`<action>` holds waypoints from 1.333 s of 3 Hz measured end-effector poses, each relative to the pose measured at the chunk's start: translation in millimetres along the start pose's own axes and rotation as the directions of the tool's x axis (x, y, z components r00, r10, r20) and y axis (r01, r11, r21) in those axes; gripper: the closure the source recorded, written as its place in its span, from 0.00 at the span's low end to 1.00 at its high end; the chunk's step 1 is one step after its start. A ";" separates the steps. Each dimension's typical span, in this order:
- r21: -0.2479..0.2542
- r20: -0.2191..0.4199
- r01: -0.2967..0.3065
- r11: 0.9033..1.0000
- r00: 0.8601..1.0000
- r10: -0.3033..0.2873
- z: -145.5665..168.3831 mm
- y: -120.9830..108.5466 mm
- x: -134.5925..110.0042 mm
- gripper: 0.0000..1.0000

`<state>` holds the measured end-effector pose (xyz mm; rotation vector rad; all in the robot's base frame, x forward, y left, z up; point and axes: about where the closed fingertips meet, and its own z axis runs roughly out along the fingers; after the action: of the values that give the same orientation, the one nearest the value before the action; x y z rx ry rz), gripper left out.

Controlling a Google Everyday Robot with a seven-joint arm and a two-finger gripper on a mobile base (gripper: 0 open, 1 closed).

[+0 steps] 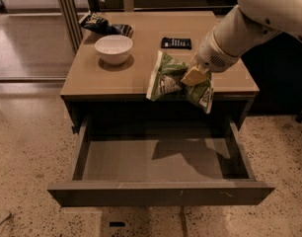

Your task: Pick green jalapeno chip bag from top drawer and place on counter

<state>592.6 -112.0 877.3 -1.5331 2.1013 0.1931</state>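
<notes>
My gripper is shut on the green jalapeno chip bag, a crumpled light-green and white bag. It holds the bag in the air over the front edge of the counter, above the back of the open top drawer. The bag hangs to both sides of the tan fingers. The drawer is pulled out and its grey-brown interior is bare, with the bag's shadow on its floor. The white arm comes in from the upper right.
A white bowl stands on the counter's left part. A dark snack bag lies at the back left corner. A small black flat object lies at the back middle. A speckled floor surrounds the cabinet.
</notes>
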 end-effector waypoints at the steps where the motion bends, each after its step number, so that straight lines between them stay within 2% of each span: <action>1: 0.039 0.021 0.011 0.999 1.000 -0.012 0.4 -28.4 -6.2 1.00; 2: 0.048 0.062 0.002 0.999 0.998 -0.005 12.5 -56.2 -8.6 1.00; 4: 0.026 0.190 -0.065 0.998 0.980 0.059 53.3 -93.3 5.5 1.00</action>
<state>694.7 -127.1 846.8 -1.3750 1.9934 0.3136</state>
